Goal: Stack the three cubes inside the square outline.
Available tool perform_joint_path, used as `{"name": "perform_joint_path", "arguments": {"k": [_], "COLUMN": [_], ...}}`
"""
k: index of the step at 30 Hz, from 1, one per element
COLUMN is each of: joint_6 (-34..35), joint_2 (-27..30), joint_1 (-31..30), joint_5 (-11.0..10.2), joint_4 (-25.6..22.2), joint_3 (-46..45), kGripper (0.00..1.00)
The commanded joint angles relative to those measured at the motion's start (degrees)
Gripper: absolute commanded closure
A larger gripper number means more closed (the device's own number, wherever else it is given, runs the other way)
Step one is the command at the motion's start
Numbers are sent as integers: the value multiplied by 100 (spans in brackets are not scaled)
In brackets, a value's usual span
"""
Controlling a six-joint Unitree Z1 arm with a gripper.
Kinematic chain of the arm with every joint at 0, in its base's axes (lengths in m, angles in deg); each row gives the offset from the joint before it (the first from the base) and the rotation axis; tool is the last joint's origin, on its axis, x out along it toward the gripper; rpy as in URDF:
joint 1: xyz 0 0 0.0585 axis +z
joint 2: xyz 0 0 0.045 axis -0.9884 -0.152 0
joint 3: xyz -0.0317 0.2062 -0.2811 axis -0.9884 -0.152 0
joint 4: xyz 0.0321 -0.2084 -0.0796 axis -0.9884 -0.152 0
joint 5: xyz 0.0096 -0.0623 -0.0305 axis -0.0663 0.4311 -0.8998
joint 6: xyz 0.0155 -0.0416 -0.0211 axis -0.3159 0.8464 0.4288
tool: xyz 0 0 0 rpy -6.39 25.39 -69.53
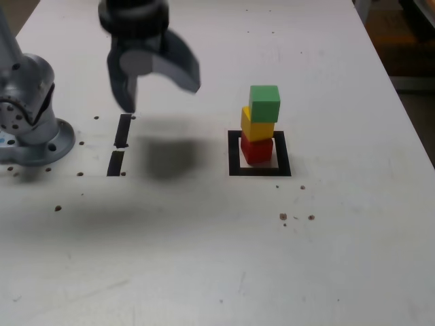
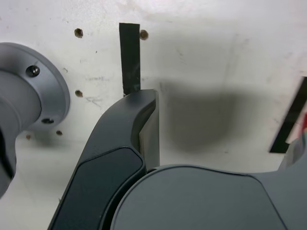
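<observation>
Three cubes are standing as one stack inside the outline (image 1: 259, 153): red (image 1: 257, 150) at the bottom, yellow (image 1: 256, 125) on it, green (image 1: 264, 102) on top, each layer sitting a little askew of the one below. In the exterior view the stack is lying at about four o'clock from the claw (image 1: 160, 85), well apart from it, with bare table (image 1: 204, 258) between. The claw is hanging above the table with its jaws spread wide and nothing between them, near the arm's base (image 1: 30, 136) and over two short tape strips (image 1: 119, 146). Being upright, the stack is presenting a vertical long axis; the outline's sides are running roughly parallel to the table edges. With only one arm present, no choice of nearer hand is arising.

The wrist view is showing one finger (image 2: 144, 124) against the table, one tape strip (image 2: 129, 57) beyond it, the base at one edge, and a corner of the outline (image 2: 290, 122) at the opposite edge.

Judging from this layout, the stacking is looking complete, so any coming move is probably only a retreat clear of the stack. No brand, label or writing is readable in either view.
</observation>
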Motion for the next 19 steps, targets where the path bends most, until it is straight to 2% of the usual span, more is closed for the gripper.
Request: {"name": "perform_joint_path", "arguments": {"k": [1, 19], "joint_6": [-16, -56], "joint_2": [-48, 58], "joint_1": [5, -202], "joint_5": [4, 342], "joint_4": [72, 308], "joint_3": [-639, -1262], "kGripper": [0, 0]}}
